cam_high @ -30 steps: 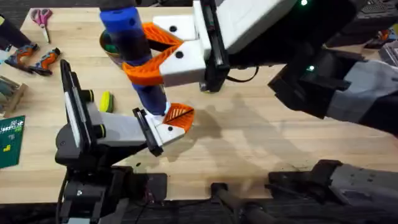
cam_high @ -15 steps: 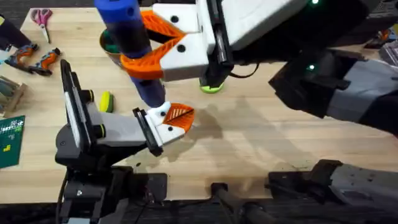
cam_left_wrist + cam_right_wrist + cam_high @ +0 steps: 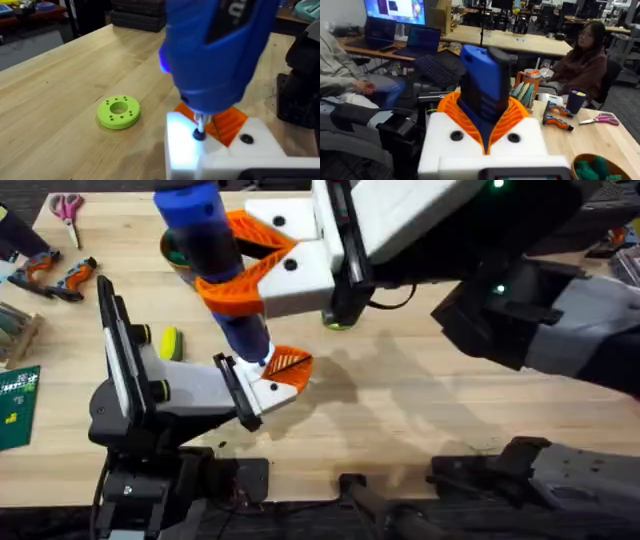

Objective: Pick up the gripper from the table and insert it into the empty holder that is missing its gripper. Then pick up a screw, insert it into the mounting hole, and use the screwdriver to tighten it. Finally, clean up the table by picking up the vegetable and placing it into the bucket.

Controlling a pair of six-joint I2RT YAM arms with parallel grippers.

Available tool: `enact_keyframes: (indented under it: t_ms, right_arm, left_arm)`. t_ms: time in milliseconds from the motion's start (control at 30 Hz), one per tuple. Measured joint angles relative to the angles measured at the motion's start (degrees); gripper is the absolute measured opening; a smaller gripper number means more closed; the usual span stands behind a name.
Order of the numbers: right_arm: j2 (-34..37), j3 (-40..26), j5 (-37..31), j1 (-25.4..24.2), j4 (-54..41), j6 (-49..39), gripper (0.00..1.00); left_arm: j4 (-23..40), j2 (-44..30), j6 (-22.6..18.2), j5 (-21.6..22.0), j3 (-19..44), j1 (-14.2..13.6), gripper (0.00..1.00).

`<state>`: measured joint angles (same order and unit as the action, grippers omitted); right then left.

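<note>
My right gripper [image 3: 240,275] is shut on the blue screwdriver [image 3: 212,250], its orange fingers [image 3: 451,107] clamping the body [image 3: 485,90]. The screwdriver stands nearly upright, and its metal tip rests on a dark screw [image 3: 199,133] in the white holder [image 3: 182,150]. The holder [image 3: 262,392] is at the end of my left arm. The orange ribbed finger pad is part of the holder, next to the tip [image 3: 227,120]. The yellow-green vegetable [image 3: 171,343] lies on the table [image 3: 420,410] left of the holder. The bucket [image 3: 177,252] is partly hidden behind the screwdriver.
A lime-green ring [image 3: 119,111] lies on the wood beyond the holder, half hidden under my right arm [image 3: 340,322]. Pink-handled scissors [image 3: 67,207], orange-and-black tools [image 3: 60,275] and a green circuit board [image 3: 15,408] line the left edge. People sit at desks behind the table.
The right gripper and screwdriver shifted slightly up and left half a second ago, uncovering more of the ring, then came back. The tip stays at the holder.
</note>
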<state>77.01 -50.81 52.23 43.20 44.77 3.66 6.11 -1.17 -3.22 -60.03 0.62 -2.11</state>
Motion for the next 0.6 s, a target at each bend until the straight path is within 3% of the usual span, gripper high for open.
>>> enact_keyframes:
  t_ms: [600]
  right_arm:
    - [0.0, 0.0, 0.15, -0.15, -1.29, -0.26, 0.027]
  left_arm:
    - [0.0, 0.0, 0.02, 0.0, 0.0, 0.0, 0.004]
